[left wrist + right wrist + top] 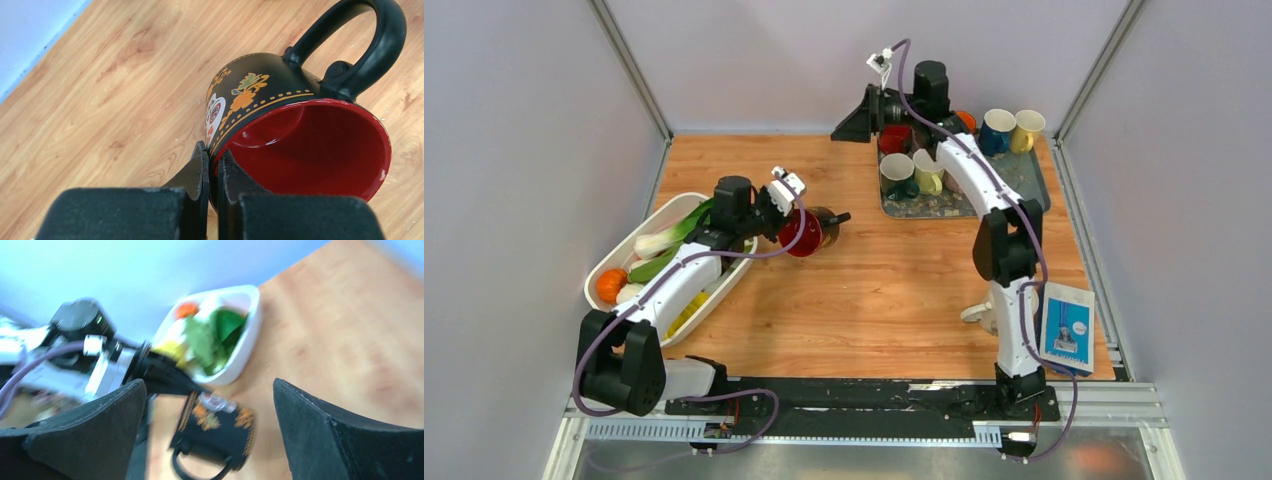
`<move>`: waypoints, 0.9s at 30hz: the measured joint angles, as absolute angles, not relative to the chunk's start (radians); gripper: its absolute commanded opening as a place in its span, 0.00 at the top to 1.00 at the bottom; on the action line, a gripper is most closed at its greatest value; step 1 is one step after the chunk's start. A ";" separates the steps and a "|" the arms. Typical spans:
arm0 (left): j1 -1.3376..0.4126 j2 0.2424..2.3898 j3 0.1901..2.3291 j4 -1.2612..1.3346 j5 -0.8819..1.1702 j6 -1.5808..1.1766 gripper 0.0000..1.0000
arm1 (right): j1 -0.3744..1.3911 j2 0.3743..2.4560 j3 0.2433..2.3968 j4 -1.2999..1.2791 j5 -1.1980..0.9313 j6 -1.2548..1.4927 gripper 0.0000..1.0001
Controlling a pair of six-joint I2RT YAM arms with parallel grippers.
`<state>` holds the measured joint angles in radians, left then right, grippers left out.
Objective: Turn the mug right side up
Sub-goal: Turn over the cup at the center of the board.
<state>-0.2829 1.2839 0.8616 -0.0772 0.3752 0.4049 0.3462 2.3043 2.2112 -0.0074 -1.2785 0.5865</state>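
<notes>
Left hand (214, 156) clamps mug (260, 90) rim | right hand (207, 407) spread wide

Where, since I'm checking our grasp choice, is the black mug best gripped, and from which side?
The rim wall: the mug is held sideways in the air with its red mouth open toward the left gripper, so one finger goes inside and one outside, coming from the mouth side. That is how it is pinched now. The handle stands off the far side.
</notes>
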 measured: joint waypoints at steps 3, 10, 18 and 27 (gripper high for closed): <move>-0.279 1.284 0.862 -0.096 0.393 0.390 1.00 | 0.348 2.165 2.143 -0.052 -1.028 0.406 0.00; -0.279 1.321 0.929 -0.124 0.437 0.352 1.00 | 0.341 1.803 1.840 -0.023 -0.875 -0.137 0.01; -0.279 1.374 0.938 -0.104 0.440 0.309 1.00 | 0.402 1.790 1.809 -0.594 -0.860 -0.904 0.19; -0.281 1.417 0.946 -0.104 0.433 0.283 1.00 | 0.596 1.897 1.833 -0.915 -0.618 -1.277 0.31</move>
